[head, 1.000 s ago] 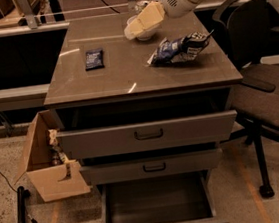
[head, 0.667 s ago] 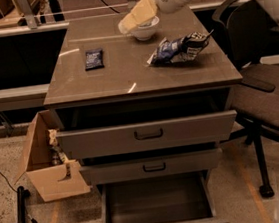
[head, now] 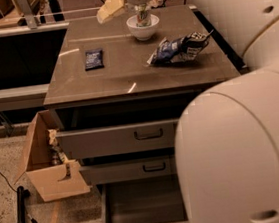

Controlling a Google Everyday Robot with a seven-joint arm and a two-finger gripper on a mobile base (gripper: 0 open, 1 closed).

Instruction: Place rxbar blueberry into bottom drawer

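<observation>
One rxbar blueberry (head: 94, 59); tool (head: 108, 10) above bowl (head: 143, 27)

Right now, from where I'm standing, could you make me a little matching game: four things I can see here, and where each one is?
Things:
1. rxbar blueberry
2. chip bag
3. bottom drawer
4. gripper

Places:
A. pulled out, down near the floor
B. raised over the far edge of the cabinet top, above the white bowl
C. lying flat on the left part of the top
D. crumpled on the right part of the top

Pairs: 1-C, 2-D, 3-A, 4-B.
</observation>
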